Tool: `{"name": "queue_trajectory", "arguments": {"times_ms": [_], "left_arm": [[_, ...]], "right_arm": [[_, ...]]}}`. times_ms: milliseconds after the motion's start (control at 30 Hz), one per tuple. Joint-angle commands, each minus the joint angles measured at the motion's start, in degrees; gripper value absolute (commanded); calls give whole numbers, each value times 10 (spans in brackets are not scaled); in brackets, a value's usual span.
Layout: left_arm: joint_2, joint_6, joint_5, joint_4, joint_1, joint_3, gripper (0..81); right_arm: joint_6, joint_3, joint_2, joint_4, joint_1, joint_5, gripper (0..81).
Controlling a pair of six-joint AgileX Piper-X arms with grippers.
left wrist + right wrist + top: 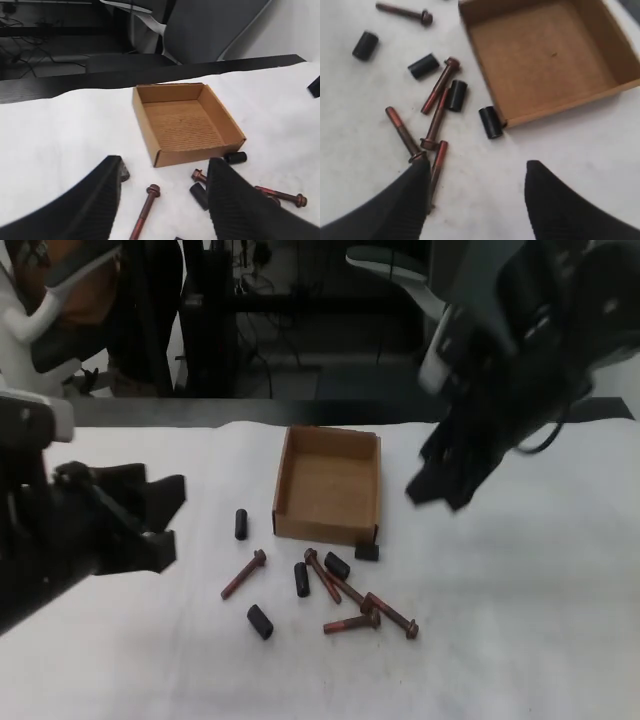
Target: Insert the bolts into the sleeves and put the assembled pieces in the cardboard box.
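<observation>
the cardboard box [328,485] sits open-topped around the middle of the white tabletop [520,640], its bare floor showing. five rust-coloured bolts [243,574] and five black sleeves [301,579] lie loose on the tabletop on the near side of the box, and no bolt is in a sleeve yet. one sleeve [367,551] lies against the box's near right corner. another sleeve [241,524] sits just left of the box, apart from the rest. most of the bolts cluster near and a little right of the box's near wall, some touching each other. the left gripper [164,165] hangs over the left side of the tabletop, nearer than the box, its fingers [100,200] spread open with nothing between them. the right gripper [479,167] is raised above the tabletop to the right of the box, its fingers [555,205] likewise parted and holding nothing
</observation>
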Motion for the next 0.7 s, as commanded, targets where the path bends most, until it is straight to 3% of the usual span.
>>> {"name": "queue_trajectory", "arguments": {"times_ms": [0,133,333,500,667], "left_arm": [[20,5,14,-30,-24,-6,497],[48,0,-11,-40,-42,-6,497],[89,-23,-11,-40,-47,-7,497],[100,-22,-8,-40,-47,-6,497],[100,-19,-8,-45,-47,-6,497]], "right_arm": [[-43,-8,27,29,28,40,535],[-91,-8,54,33,73,122,535],[-106,-8,98,9,103,154,535],[-82,-8,116,25,104,239,535],[-35,-8,116,46,81,239,535]]}}
